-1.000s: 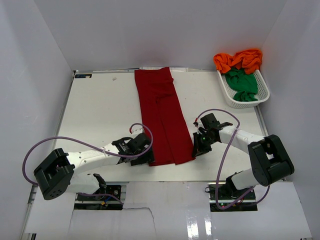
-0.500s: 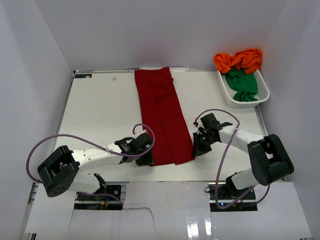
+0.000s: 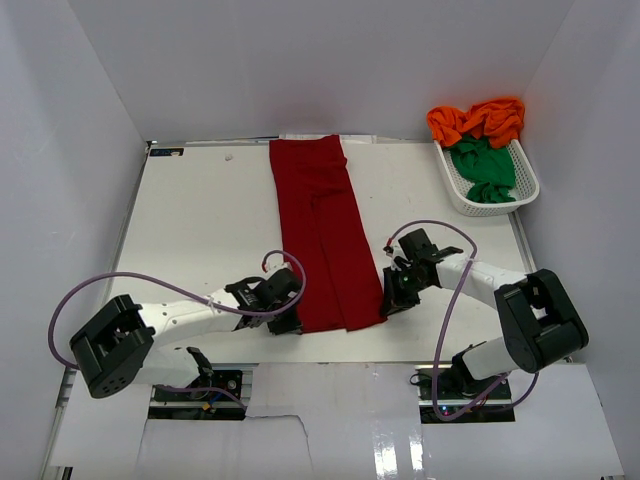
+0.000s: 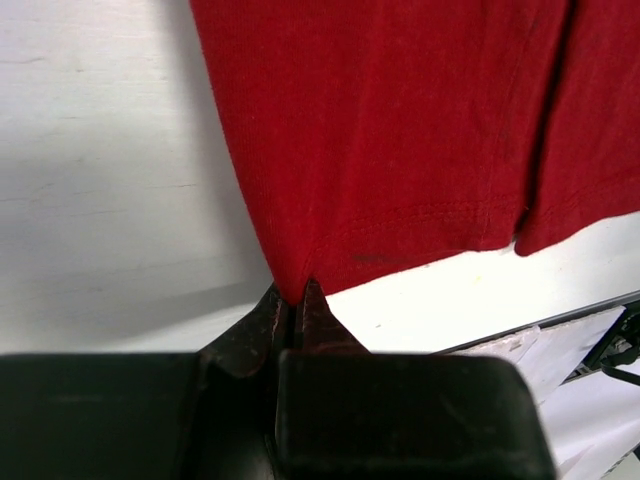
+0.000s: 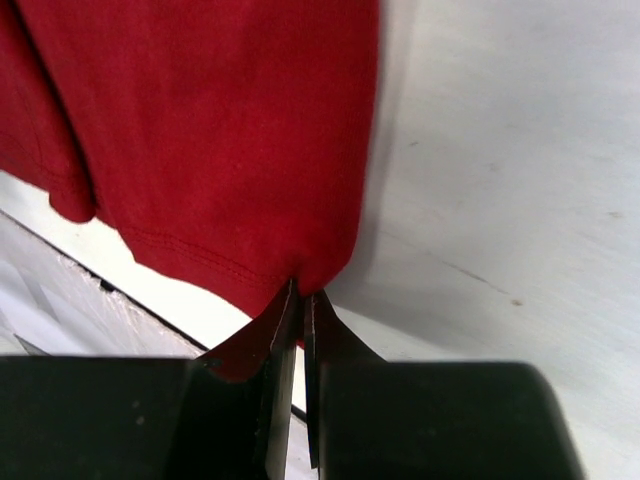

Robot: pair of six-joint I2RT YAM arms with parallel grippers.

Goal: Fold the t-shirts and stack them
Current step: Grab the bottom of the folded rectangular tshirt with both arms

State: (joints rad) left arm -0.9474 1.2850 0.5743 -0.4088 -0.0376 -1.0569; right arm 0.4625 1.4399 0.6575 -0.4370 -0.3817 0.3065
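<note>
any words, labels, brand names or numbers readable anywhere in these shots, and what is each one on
No text can be read in any view.
A small dark sticker on the far left corner of the table: too small to read.
On the dark red t-shirt: no print or tag showing.
On the white basket: no label showing.

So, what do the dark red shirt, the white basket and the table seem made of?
The dark red t-shirt looks like soft matte knit fabric, perhaps cotton: a fine weave and a stitched hem show. The basket seems white moulded plastic, by its open lattice wall. The table is a smooth white board, slightly scuffed; laminate or paint, I cannot tell.
</note>
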